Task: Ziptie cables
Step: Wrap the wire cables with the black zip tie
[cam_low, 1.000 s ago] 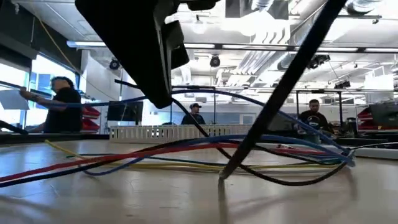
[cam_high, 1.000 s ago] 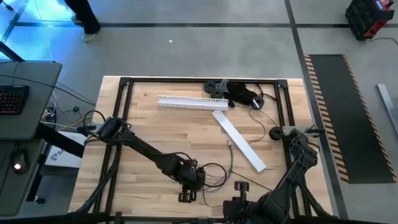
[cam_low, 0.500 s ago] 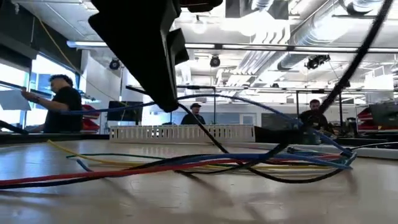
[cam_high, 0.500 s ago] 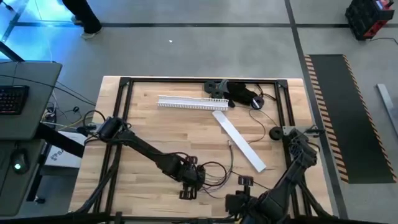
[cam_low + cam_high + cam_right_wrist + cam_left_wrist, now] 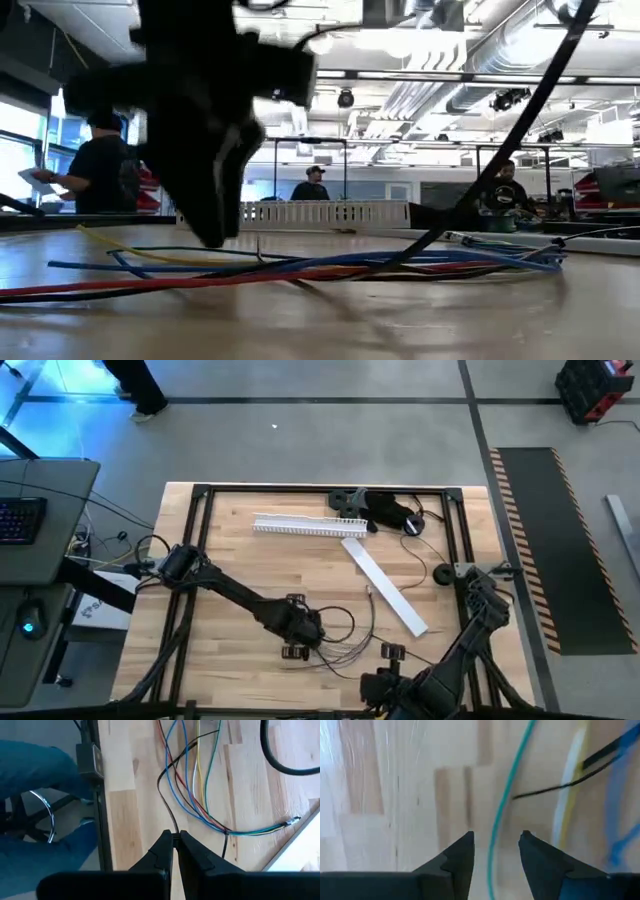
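Fingers parted, left gripper [image 5: 495, 845] straddles cables [image 5: 192, 785]; right gripper [image 5: 173, 840] pinches 1.

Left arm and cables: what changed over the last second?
The left hand moved a little away from the near edge, toward the table's middle; it is open now, astride a teal wire. The cables, which arched up a second ago, lie flatter on the table. The right hand barely shifted and is shut on a thin black strand. White strips and black gadget stayed put.
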Action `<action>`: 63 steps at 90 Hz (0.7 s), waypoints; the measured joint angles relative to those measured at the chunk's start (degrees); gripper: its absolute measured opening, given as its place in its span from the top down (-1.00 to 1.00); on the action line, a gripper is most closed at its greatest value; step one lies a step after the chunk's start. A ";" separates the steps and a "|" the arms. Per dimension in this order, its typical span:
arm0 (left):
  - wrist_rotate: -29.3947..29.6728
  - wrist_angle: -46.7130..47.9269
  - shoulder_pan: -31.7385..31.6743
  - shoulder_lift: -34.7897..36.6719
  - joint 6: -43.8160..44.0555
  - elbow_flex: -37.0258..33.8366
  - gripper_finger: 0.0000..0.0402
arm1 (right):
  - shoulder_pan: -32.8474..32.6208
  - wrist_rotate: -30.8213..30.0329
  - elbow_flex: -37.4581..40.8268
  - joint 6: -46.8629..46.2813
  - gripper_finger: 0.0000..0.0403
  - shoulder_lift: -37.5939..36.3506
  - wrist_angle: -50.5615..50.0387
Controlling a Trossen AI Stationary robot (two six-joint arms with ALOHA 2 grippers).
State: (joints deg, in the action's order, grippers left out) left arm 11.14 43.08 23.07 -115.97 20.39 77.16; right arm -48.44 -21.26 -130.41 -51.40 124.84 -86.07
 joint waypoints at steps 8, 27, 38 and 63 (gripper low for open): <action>-0.67 -1.85 -0.31 0.35 0.31 -2.29 0.53 | -0.03 -0.08 0.00 0.42 1.00 0.00 0.09; -5.57 -5.55 0.83 0.27 -1.49 -3.31 0.96 | 0.04 -0.64 0.00 0.47 1.00 0.00 1.17; -7.84 -4.66 2.15 -0.08 -2.85 -0.79 0.99 | 0.23 -0.66 0.00 2.14 1.00 0.00 4.14; -15.79 -9.10 6.56 -0.34 -7.24 5.28 1.00 | 0.83 -0.23 -0.02 3.68 1.00 1.25 11.00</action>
State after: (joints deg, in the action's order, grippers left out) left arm -4.65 33.98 29.64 -116.31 13.14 82.44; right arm -47.62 -21.48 -130.43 -47.72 126.09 -75.07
